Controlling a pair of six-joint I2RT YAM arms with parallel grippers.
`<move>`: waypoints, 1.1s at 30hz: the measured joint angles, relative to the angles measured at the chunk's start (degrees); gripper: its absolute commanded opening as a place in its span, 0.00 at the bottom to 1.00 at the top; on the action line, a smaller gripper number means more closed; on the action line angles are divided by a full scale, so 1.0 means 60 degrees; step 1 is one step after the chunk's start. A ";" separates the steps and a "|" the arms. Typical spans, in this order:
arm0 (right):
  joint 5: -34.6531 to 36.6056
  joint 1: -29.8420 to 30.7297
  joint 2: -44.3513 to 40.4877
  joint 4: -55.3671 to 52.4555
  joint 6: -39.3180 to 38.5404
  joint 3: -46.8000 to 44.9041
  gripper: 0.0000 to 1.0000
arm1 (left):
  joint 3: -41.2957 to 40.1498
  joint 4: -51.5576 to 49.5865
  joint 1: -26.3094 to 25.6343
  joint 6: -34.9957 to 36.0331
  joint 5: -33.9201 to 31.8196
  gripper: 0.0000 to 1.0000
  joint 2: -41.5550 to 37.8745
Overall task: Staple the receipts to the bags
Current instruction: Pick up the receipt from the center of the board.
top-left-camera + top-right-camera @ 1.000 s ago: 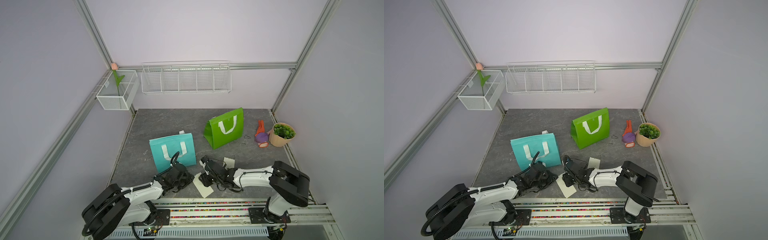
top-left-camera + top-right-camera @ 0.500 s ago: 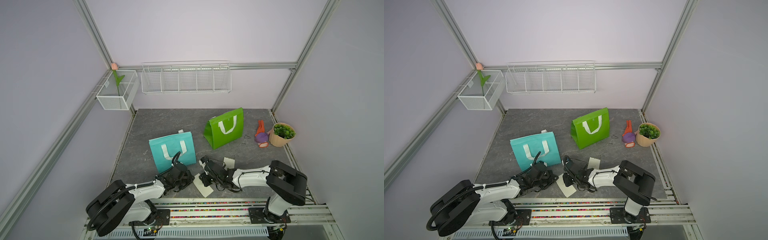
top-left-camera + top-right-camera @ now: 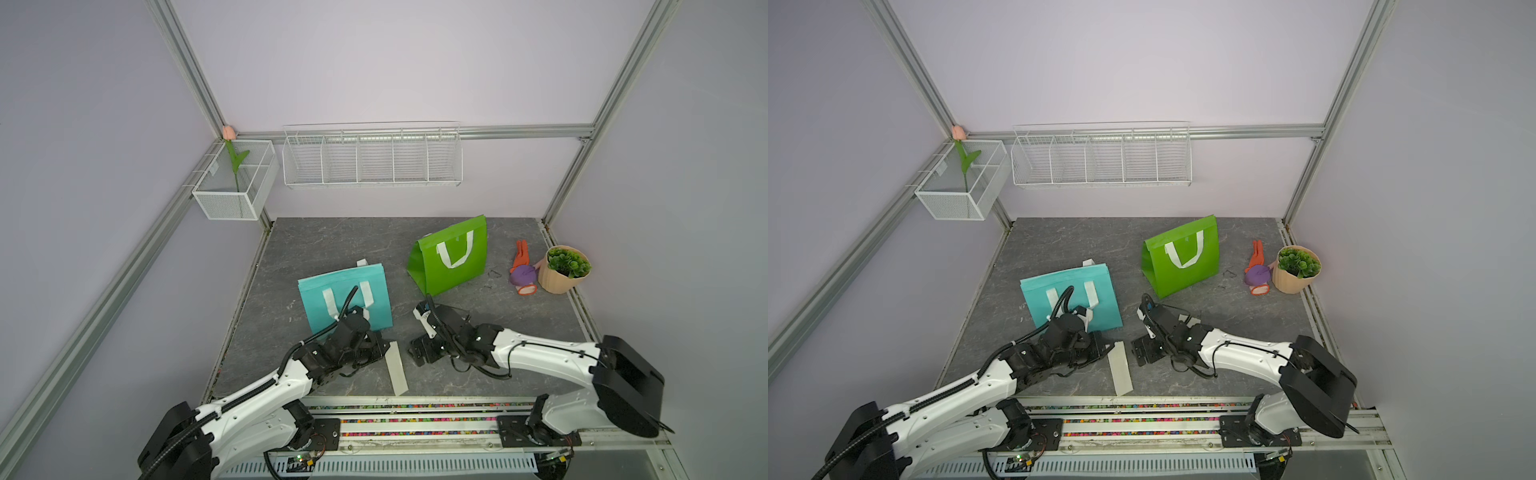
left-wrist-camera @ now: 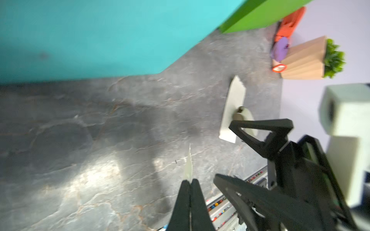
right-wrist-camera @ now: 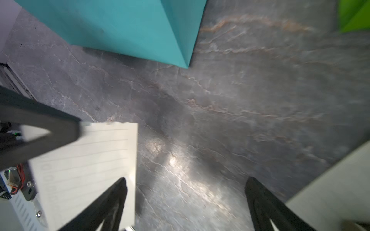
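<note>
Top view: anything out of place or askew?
A few small dark wiry bits lie loose on the table between the green bag and the plant pot, too small to identify. The green bag stands turned at an angle to the teal bag. Nothing looks spilled or damaged.

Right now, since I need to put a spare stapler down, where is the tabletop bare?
Bare: the strip between the teal bag, the green bag and the back wall; also the patch between the green bag, the plant pot and the right arm. Crowded: the front middle, around the left end effector, right end effector and receipt.
</note>
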 measured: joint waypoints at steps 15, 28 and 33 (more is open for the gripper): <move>-0.2987 -0.1672 -0.1741 -0.0208 -0.1406 0.0474 0.94 | 0.3388 -0.3381 0.0452 0.4925 -0.0127 0.00 -0.0703; -0.6947 -0.1931 0.1435 0.4226 -0.1213 0.2229 0.84 | 0.4980 -0.3745 0.2820 0.7246 0.1508 0.00 -0.0656; -0.7100 -0.1953 0.2313 0.4940 -0.1173 0.3442 0.80 | 0.5074 -0.3690 0.4958 0.7712 0.3373 0.00 0.0040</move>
